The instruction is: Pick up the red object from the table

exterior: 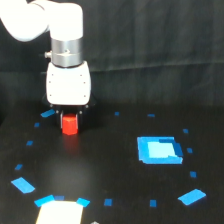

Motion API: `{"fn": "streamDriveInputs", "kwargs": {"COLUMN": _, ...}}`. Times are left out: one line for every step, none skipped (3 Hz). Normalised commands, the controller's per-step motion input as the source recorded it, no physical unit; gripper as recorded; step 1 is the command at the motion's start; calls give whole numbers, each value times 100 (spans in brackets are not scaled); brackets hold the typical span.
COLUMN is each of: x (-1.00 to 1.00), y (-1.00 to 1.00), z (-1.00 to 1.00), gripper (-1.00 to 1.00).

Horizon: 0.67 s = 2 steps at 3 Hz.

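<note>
Black table [120, 200] filling lower frame, large blue patch [159, 150] right of centre. White gripper [69, 116] at upper left, jaw width impossible to tell. Red object [69, 125] directly beneath, upright, long axis vertical.

- No writing, brand, number or sign can be read anywhere in the exterior view.
- The white gripper body [68, 85] is plain, with no logo or label that shows.
- The red object [69, 124] bears no print.
- The large blue patch [159, 149] on the bench [115, 170] has a paler area in its middle; it might be glare and not a label, since the picture is too blurred to tell.
- The small blue tape marks [192, 196] carry no letters.
</note>
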Motion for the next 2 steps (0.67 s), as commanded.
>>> {"fn": "streamDriveInputs", "kwargs": {"x": 54, "y": -43, "z": 100, "gripper": -51}}
{"fn": "streamDriveInputs", "kwargs": {"x": 61, "y": 21, "z": 90, "gripper": -58}}
